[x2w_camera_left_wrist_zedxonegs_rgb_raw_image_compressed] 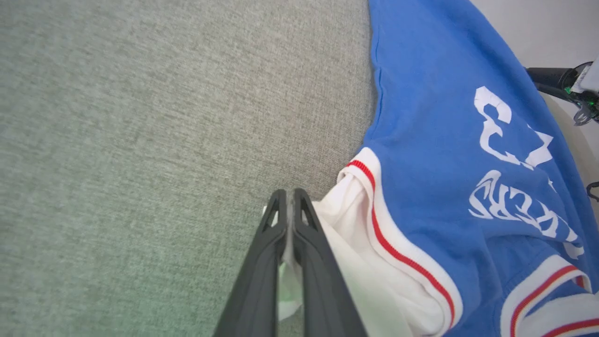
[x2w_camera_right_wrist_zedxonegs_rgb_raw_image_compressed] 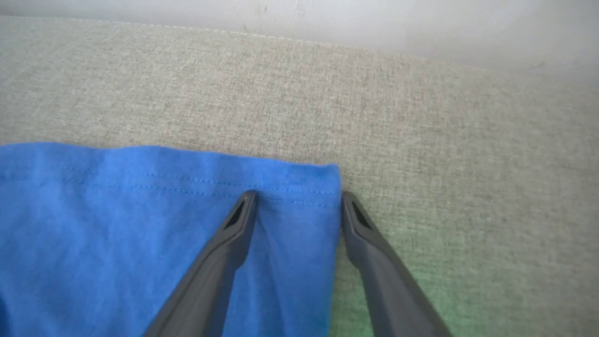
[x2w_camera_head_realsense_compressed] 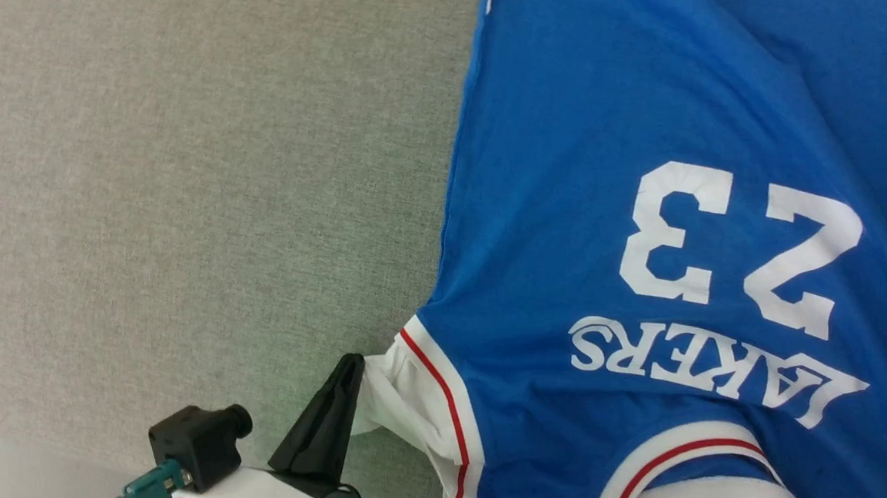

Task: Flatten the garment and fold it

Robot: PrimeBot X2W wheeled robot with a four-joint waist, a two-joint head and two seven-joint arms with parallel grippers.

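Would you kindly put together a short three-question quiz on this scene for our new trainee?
1. True or false: the left gripper is shut on the white sleeve of the T-shirt.
2. Pick one. The right gripper is: A) open, its fingers either side of the shirt's hem corner; B) shut on the collar; C) lifting a sleeve.
3. Fill the gap: the large white number printed on the shirt is ___.

Key: 1 true; 2 A; 3 23.
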